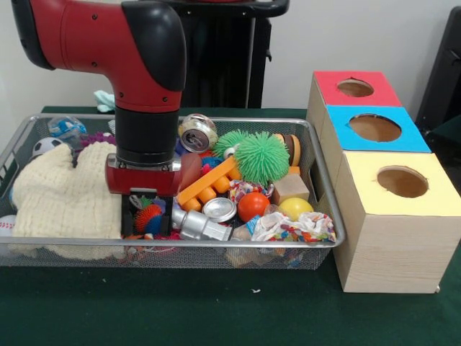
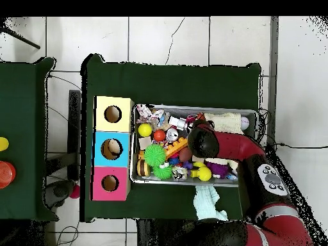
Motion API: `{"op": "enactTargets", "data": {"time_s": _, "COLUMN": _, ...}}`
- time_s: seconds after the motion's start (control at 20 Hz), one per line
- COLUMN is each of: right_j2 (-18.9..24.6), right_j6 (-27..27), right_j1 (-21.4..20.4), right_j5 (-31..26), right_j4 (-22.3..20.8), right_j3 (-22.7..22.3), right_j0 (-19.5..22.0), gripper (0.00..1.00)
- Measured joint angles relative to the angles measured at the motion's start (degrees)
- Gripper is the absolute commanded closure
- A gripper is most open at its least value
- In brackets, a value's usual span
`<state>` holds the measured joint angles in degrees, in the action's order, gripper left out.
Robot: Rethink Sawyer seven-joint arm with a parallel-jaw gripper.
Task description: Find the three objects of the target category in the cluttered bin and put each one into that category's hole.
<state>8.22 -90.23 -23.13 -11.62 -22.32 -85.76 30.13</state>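
Note:
The wire mesh bin [image 1: 216, 244] is full of clutter; it also shows in the overhead view [image 2: 192, 107]. My gripper [image 1: 148, 216] is low in the bin, just right of a cream knitted cloth [image 1: 65, 194]. Its black fingers [image 1: 130, 215] stand apart, either side of an orange spiky ball [image 1: 149, 215]. In the overhead view the arm [image 2: 206, 141] covers the gripper. I cannot make out any plush animal toy among the clutter. The red-surrounded hole [image 1: 355, 88] is the farthest of the three on the wooden box, also seen from overhead [image 2: 109, 183].
In the bin: a green spiky ball [image 1: 261, 156], an orange toy brick [image 1: 205, 184], a silver can [image 1: 198, 133], an orange ball [image 1: 253, 205], a yellow ball [image 1: 295, 208]. The blue hole [image 1: 374, 127] and yellow hole [image 1: 402, 182] lie nearer. A pale green cloth [image 2: 208, 202] lies outside the bin.

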Motion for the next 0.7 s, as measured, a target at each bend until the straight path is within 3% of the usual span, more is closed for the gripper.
{"op": "enactTargets", "data": {"time_s": 0.7, "right_j2": -2.3, "right_j6": 0.0, "right_j1": -0.1, "right_j5": 0.5, "right_j4": -0.9, "right_j3": 1.1, "right_j0": -1.8, "gripper": 0.00}}
